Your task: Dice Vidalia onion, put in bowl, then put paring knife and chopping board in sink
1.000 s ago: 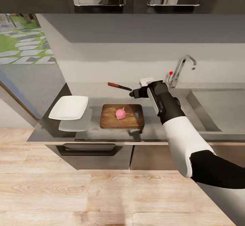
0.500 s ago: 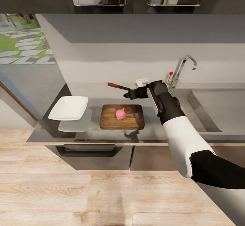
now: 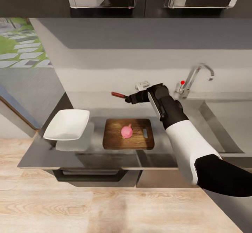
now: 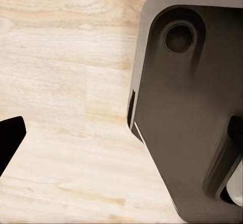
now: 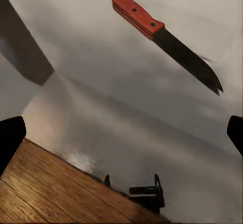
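Right gripper [image 3: 128, 99] spread wide, holding nothing; paring knife [image 5: 164, 38] lies ahead. Vidalia onion [image 3: 126, 131] at chopping board [image 3: 115, 140] centre; bowl [image 3: 66, 124] at board's 9 o'clock.

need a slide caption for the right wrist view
Red-handled knife lying on the dark countertop beyond a corner of the wooden board.

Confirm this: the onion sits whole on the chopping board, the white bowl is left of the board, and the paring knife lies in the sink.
Not the knife. In the head view the paring knife lies on the countertop behind the chopping board, not in the sink. The Vidalia onion and bowl are as stated.
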### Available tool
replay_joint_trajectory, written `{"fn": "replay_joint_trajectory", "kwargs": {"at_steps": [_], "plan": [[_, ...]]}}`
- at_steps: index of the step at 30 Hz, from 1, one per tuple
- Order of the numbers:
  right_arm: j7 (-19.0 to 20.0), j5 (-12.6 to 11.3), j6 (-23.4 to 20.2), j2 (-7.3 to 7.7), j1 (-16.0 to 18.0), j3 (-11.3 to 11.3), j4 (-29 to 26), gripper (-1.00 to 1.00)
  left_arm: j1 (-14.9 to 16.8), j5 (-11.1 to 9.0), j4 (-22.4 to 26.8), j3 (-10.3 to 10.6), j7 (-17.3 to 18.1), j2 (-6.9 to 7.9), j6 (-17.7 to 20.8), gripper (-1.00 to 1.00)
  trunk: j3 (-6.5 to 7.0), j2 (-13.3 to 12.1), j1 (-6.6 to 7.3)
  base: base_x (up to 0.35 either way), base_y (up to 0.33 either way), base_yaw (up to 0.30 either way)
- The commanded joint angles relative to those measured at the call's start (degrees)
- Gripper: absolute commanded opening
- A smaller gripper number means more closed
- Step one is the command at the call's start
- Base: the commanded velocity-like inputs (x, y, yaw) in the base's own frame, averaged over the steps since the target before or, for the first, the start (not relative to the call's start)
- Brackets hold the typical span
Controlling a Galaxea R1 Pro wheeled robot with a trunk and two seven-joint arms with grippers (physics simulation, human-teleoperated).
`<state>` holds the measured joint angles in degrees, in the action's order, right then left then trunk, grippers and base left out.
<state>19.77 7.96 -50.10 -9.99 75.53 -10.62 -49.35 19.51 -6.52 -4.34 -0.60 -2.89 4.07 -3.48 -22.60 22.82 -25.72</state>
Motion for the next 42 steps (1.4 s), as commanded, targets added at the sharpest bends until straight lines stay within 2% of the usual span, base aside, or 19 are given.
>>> {"fn": "replay_joint_trajectory", "kwargs": {"at_steps": [1, 20, 25, 30, 37, 42], "plan": [[0.44, 0.59, -0.17, -0.01, 0.05, 0.00, 0.00, 1.00, 0.07, -0.50, -0.23, -0.02, 0.04, -0.04, 0.12, 1.00, -0.09, 0.09, -0.06, 0.259, 0.108, 0.000], [0.47, 0.57, -0.17, -0.01, 0.05, -0.79, 1.67, 1.00, -0.17, -0.51, -0.23, -0.01, 0.07, -0.12, 0.93, 1.00, -0.09, 0.09, -0.06, 0.192, 0.160, 0.000], [0.59, 0.55, -0.17, -0.01, 0.05, -1.33, 1.71, 1.00, -0.18, -0.51, -0.23, -0.01, 0.07, -0.12, 0.93, 1.00, -0.09, 0.09, -0.06, 0.033, 0.020, 0.000], [0.67, 0.49, -0.17, -0.01, 0.05, -3.37, 1.71, 1.00, -0.18, -0.51, -0.23, -0.01, 0.07, -0.12, 1.00, 1.00, -0.09, 0.09, -0.06, 0.004, 0.003, 0.000], [2.72, 0.51, -0.14, -0.01, 0.05, -3.76, 1.89, 1.00, -0.18, -0.51, -0.23, -0.01, 0.07, -0.12, 1.02, 1.00, -0.09, 0.09, -0.06, 0.000, 0.000, 0.000], [3.07, 0.48, 0.17, 0.74, 0.05, -3.79, 2.93, 1.00, -0.18, -0.51, -0.23, -0.01, 0.07, -0.19, 1.02, 1.00, -0.09, 0.09, -0.06, 0.000, 0.000, 0.000]]}}
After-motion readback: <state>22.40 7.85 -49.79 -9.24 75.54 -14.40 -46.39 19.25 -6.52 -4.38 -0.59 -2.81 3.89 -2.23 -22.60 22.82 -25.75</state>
